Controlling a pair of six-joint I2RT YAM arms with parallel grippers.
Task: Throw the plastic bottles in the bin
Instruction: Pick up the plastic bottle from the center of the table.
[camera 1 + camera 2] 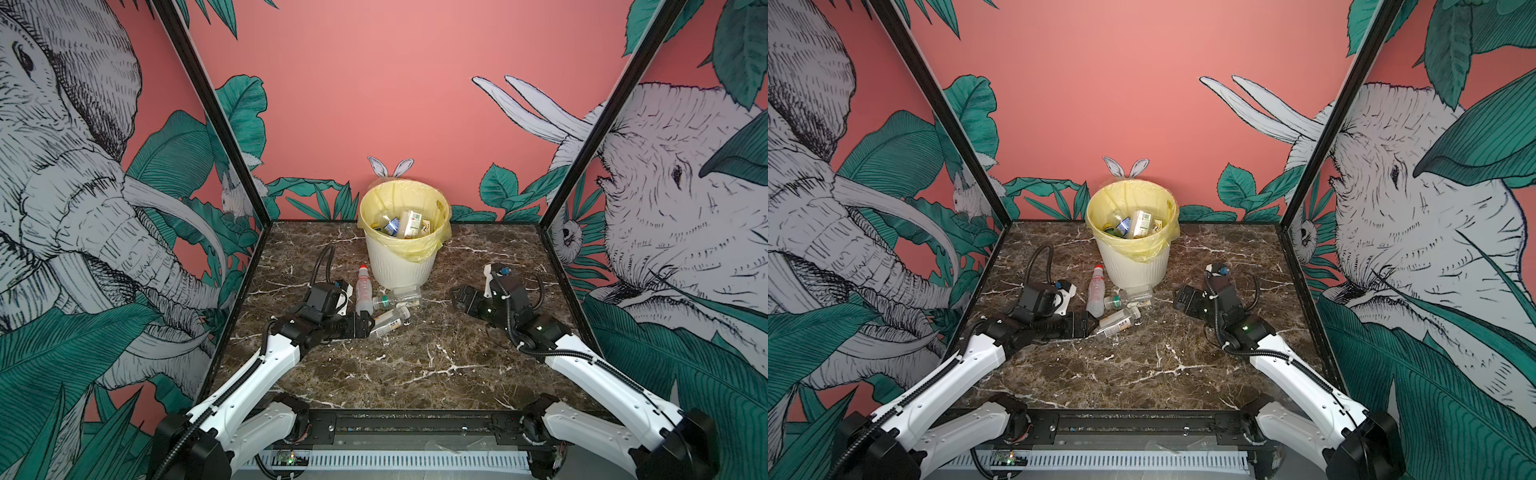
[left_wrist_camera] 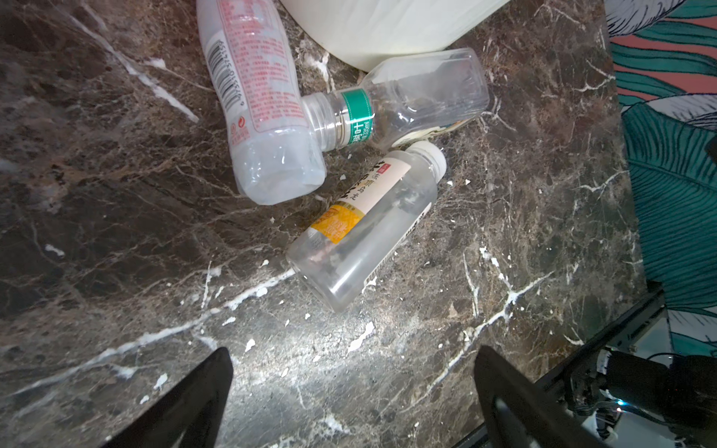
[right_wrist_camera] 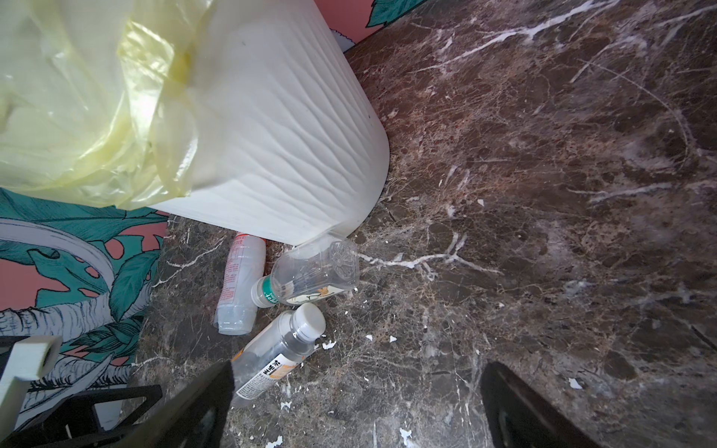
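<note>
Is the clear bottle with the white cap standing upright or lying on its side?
Lying on its side. The white-capped bottle rests lengthwise on the marble table, cap pointing sideways.

Three bottles (image 1: 388, 322) crowd together at the foot of the bin (image 1: 399, 266), blocking that side; the counter (image 1: 395, 365) in front and to their right lies open.
</note>
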